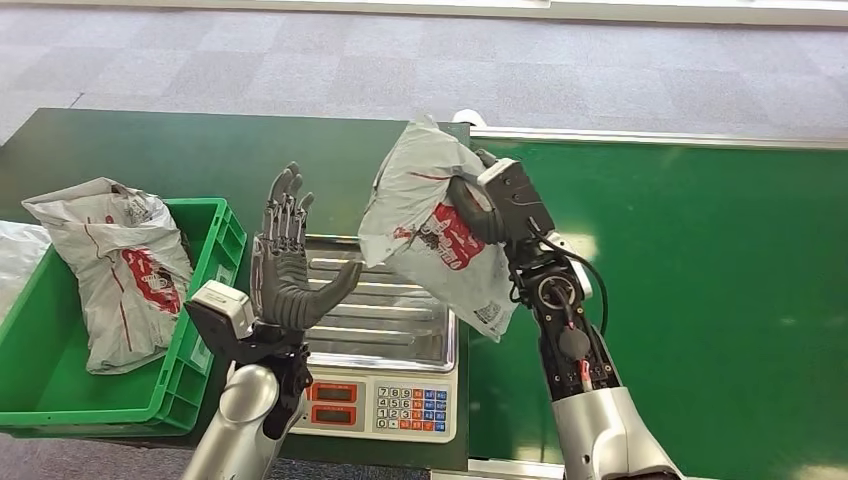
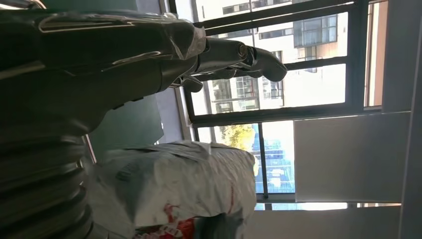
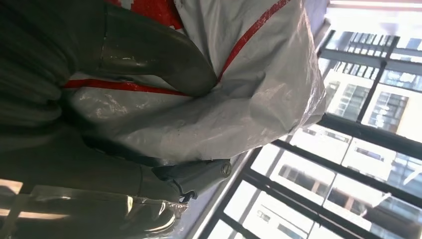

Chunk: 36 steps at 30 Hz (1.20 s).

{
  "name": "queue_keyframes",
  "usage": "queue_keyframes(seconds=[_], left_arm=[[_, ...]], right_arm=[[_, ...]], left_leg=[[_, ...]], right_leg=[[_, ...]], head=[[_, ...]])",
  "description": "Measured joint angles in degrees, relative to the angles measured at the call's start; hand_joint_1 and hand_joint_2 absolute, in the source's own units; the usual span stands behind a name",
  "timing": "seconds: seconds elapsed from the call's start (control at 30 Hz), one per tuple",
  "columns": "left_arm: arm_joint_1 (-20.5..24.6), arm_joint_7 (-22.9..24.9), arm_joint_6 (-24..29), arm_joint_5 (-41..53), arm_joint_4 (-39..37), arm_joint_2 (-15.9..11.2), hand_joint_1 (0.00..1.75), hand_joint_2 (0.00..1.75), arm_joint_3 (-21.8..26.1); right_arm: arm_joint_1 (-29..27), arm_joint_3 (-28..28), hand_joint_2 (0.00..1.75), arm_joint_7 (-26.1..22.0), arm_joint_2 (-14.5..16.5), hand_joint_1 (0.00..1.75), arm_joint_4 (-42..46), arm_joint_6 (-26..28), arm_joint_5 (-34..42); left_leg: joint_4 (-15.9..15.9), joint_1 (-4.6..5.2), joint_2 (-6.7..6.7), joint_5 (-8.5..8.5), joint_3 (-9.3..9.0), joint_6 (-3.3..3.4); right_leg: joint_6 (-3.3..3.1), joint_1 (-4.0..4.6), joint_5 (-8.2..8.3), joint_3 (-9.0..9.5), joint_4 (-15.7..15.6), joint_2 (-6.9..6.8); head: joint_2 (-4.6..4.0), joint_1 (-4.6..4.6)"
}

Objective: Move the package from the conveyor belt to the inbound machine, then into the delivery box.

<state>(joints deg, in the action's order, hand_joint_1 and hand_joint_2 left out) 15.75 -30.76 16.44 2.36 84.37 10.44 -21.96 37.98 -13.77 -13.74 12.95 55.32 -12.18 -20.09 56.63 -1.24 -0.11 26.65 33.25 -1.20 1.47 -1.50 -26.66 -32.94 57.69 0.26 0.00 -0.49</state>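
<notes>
The right robot hand [image 1: 497,203] grips a grey package [image 1: 437,228] (red print facing the camera) in the air above the scale [image 1: 385,345], its long axis tilted, upper end away from the robot. The left robot hand [image 1: 287,268] is spread, palm toward it. Another bag [image 1: 120,268] lies in the green bin [image 1: 205,325].

The right hand [image 1: 487,205] is raised on its bent silver arm, thumb and fingers clamped around a grey package [image 1: 440,225] lifted off the surface. Just beside that package, the left hand [image 1: 285,265] stands upright — palm toward it, fingers apart, holding nothing.
</notes>
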Motion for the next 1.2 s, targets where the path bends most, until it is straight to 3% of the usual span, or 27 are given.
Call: queue_keyframes(seconds=[0.53,0.9,0.93,1.03,1.07,1.2], left_arm=[[0.98,-1.50,6.27,-1.48,0.23,-0.05,0.00,1.75,0.75],[0.98,-6.16,9.64,-4.25,0.23,-0.01,0.00,1.75,2.25],[0.98,-6.60,9.81,-4.62,0.23,0.00,0.00,1.75,2.38],[0.98,-7.36,9.98,-5.47,0.23,0.01,0.00,1.75,2.60],[1.00,-7.53,9.99,-5.69,0.23,0.01,0.00,1.75,2.66],[1.30,-8.00,10.24,-6.27,0.21,0.01,0.00,1.75,2.88]], right_arm=[[5.73,-6.60,1.75,-1.64,3.57,1.75,-14.51,-3.36,0.41],[8.69,-12.08,1.75,-7.53,6.26,1.75,-21.09,-3.96,0.78],[8.94,-12.81,1.75,-7.70,6.49,1.44,-21.32,-4.25,1.08],[9.40,-15.05,1.75,-8.16,6.86,0.13,-21.85,-4.58,2.27],[9.54,-15.88,1.75,-8.26,6.89,0.00,-22.03,-4.59,2.77],[10.00,-19.86,1.75,-7.63,6.89,0.00,-23.08,-2.91,5.90]], left_leg=[[0.00,-0.04,-0.02,0.01,0.04,-0.01],[0.00,-0.04,-0.01,0.01,0.06,-0.01],[0.00,-0.04,-0.01,0.01,0.06,-0.01],[0.00,-0.05,-0.03,0.01,0.06,-0.01],[0.00,-0.05,-0.02,0.01,0.06,-0.01],[0.00,-0.04,0.01,0.00,0.06,-0.01]], right_leg=[[0.00,0.03,0.00,-0.05,0.00,0.00],[0.00,0.03,0.00,-0.08,0.00,0.00],[0.00,0.03,0.00,-0.08,0.00,0.00],[0.00,0.04,0.00,-0.08,0.00,0.00],[0.00,0.04,0.00,-0.08,0.00,0.00],[0.00,0.03,0.00,-0.08,0.00,0.00]], head=[[0.00,0.01],[0.00,0.02],[0.00,0.02],[0.00,0.01],[0.00,0.01],[0.00,0.02]])
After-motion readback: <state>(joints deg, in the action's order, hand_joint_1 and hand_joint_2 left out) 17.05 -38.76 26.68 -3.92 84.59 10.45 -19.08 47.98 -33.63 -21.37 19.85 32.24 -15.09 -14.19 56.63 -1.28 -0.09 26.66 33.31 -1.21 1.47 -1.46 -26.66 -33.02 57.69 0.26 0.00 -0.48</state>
